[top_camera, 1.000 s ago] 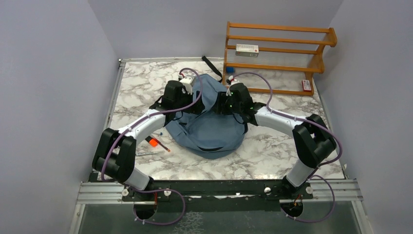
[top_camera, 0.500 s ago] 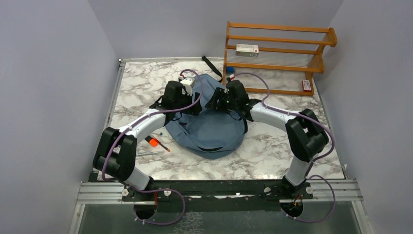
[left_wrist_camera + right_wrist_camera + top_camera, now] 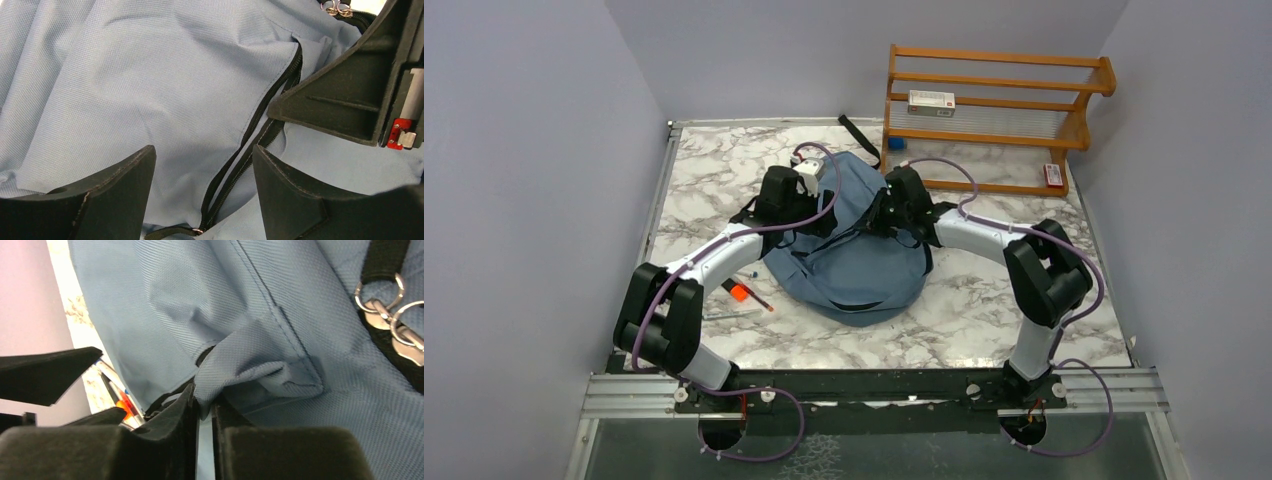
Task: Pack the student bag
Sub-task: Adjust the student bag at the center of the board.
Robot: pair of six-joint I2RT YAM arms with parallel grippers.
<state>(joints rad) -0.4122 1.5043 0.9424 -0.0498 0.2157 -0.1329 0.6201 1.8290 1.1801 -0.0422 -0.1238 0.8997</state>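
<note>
While checking the right gripper (image 3: 204,412), note a nearly closed pinch on one small fold of the student bag (image 3: 854,265), right beside the dark zipper (image 3: 260,120). Find the bag slumped flat in the middle of the worktop (image 3: 994,310), between the two arms, with the far end near the wooden rack (image 3: 994,110). See the left gripper (image 3: 202,152) spread wide just above the zipper line, holding nothing, with only blue cloth and zipper below the gap. Judge the step as opening or spreading the mouth of the bag. Expect trouble from the thin hold: soft cloth, a shallow bite, likely to slide out under a hard or sideways pull. Beware of dragging the whole bag across the worktop instead of opening it, with the other side unpinned. Watch also for crowding: two grippers close together over one seam, easy to knock together or to catch on the metal rings (image 3: 385,300) beside the strap (image 3: 382,257). Mind the pens (image 3: 749,290) just left of the bag, close enough to be swept along by shifting cloth. Cannot tell the zipper's state along its full length from these views.
</note>
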